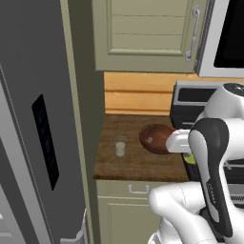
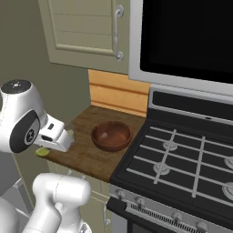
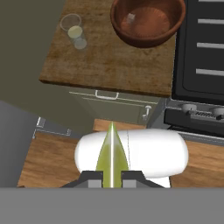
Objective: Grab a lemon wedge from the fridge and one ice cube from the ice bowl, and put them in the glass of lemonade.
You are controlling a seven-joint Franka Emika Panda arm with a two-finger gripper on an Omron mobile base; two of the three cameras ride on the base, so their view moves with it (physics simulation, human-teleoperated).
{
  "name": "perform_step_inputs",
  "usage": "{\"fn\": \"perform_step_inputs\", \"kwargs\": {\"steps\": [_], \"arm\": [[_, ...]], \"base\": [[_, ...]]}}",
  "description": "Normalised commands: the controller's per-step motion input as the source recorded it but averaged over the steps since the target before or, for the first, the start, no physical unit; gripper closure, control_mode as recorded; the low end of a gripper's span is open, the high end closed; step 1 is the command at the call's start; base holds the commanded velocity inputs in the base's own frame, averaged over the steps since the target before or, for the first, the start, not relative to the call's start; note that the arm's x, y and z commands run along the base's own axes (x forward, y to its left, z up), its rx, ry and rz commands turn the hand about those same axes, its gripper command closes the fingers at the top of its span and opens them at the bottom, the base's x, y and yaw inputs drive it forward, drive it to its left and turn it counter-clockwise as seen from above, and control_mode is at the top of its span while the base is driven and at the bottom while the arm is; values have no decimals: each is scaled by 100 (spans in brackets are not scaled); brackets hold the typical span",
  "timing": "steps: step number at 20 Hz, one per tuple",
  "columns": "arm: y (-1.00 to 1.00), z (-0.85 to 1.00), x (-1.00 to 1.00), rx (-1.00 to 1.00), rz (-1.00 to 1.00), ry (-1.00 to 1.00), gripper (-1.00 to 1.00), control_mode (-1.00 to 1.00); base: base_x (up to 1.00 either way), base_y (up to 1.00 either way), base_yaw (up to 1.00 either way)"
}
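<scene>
- While the pincer (image 3: 112,177) hangs out in front of the wooden surface (image 3: 100,57), its two dark finger tips are closed on the lemon wedge (image 3: 112,153), which stands between them with its point away from the hand.
- From the right base view, a bit of that yellow-green lemon wedge (image 2: 42,152) peeks out below the white hand, just off the surface's (image 2: 86,157) front-left corner.
- From the left base view, a sliver of the lemon wedge (image 1: 189,158) shows beside the arm, near the ice bowl (image 1: 156,138).
- Further out, the ice bowl (image 3: 146,19) sits on the surface close to the stove (image 3: 201,57); one small pale ice cube (image 3: 130,17) lies inside it.
- Over on the ice bowl's other side, apart from it, the glass of lemonade (image 3: 75,30) stands upright on the surface, with pale yellow liquid in it.
- Below the surface is a beige drawer with a small handle (image 3: 106,94).
- At the far left of the left base view, the fridge (image 1: 28,143) rises tall and grey, its black dispenser panel (image 1: 45,140) facing the camera; a beige wall cabinet (image 1: 147,33) hangs above the surface (image 1: 138,162).
</scene>
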Motion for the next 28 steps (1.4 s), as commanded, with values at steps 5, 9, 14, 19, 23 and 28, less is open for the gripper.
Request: {"fn": "perform_step_inputs", "kwargs": {"steps": [5, 9, 14, 19, 23, 28], "arm": [[0, 0, 0, 0, 0, 0, 100, 100], [0, 0, 0, 0, 0, 0, 100, 100], [13, -4, 59, 0, 0, 0, 100, -100], [55, -27, 100, -1, 0, -4, 100, -100], [67, -24, 100, -8, 1, -1, 100, -100], [32, -34, 100, -10, 6, 9, 100, -100]], "base": [[25, 0, 0], [48, 0, 0], [11, 0, 0], [0, 0, 0], [0, 0, 0], [0, 0, 0]]}}
